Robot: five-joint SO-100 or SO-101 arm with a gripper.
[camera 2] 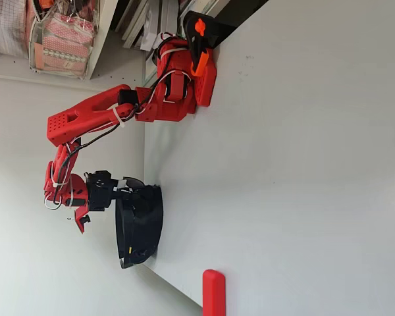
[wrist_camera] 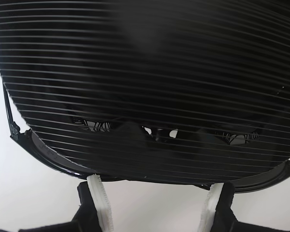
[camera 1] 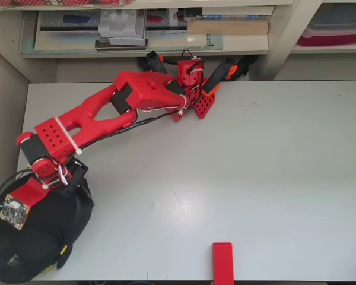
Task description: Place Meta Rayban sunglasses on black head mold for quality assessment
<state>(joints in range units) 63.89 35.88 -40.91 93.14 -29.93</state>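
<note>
Hand (wrist_camera: 154, 205), fingers parted just short of the sunglasses (wrist_camera: 48, 154), leaves them against the ribbed head mold (wrist_camera: 145, 72) for fit.

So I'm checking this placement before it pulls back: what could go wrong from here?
The thin black-framed sunglasses sit against the ribbed matte-black head mold with the open gripper just below; pulling back could snag the frame and drag it off. The mold also stands at the white table's corner, so a nudge from the arm might shift it over the edge.
</note>
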